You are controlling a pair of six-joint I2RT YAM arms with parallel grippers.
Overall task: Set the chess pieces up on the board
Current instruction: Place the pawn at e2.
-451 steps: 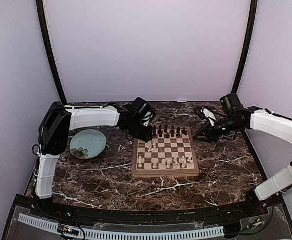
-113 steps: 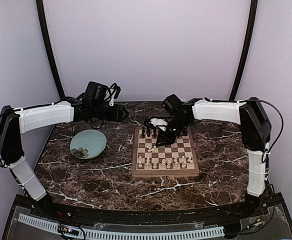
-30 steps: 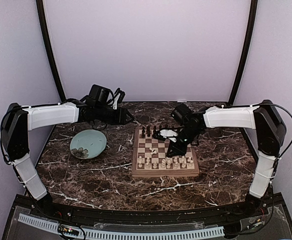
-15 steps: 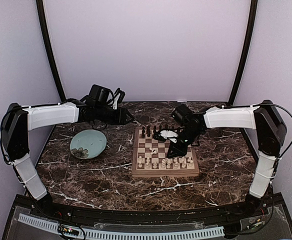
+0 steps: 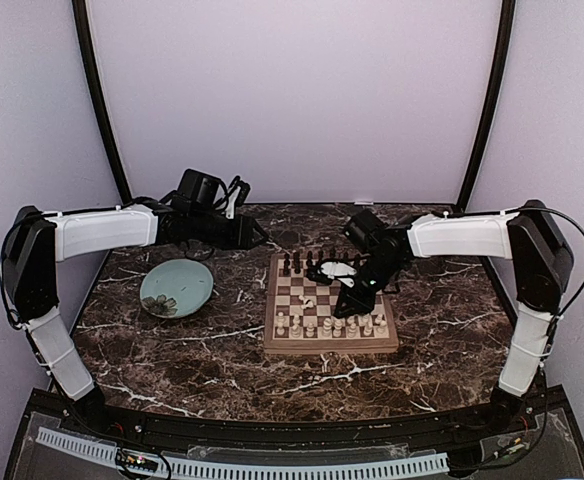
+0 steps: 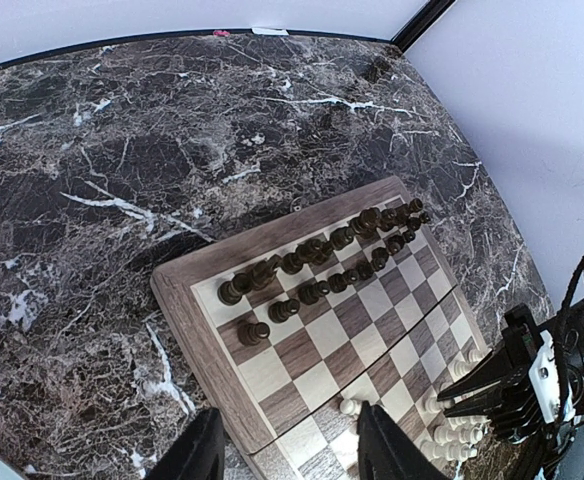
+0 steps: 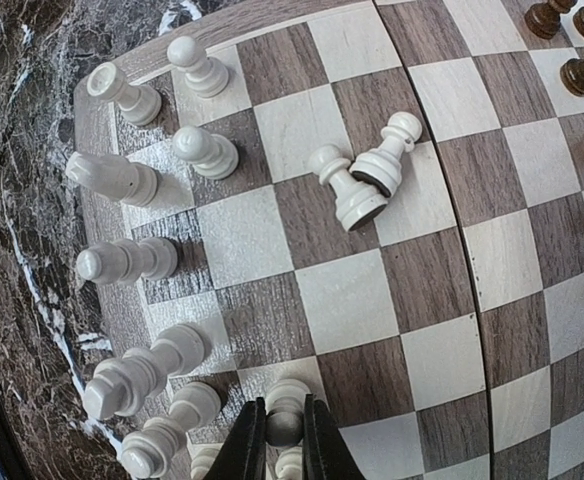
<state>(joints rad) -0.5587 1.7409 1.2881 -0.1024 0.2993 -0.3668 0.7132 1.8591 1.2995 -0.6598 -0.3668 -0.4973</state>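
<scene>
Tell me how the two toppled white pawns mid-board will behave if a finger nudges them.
The two toppled white pawns have round turned bodies and lie on their sides, so they would probably roll in an arc rather than slide. They touch, so pushing one likely shifts both. Small against the board squares, probably light.

Pawn (image 7: 284,418) is sitting between the right jaws, touching both. Two toppled pieces (image 7: 357,182) are lying straight ahead of those jaws, touching each other. Edge-row pieces (image 7: 127,262) are lining up left of the right jaws along the board (image 7: 442,330) rim. Far-row pieces (image 7: 576,76) are sitting ahead and right. The board is lying on the desk (image 6: 92,150) ahead of the spread left jaws. The plate (image 5: 176,287) is lying on the desk left of the board.
</scene>
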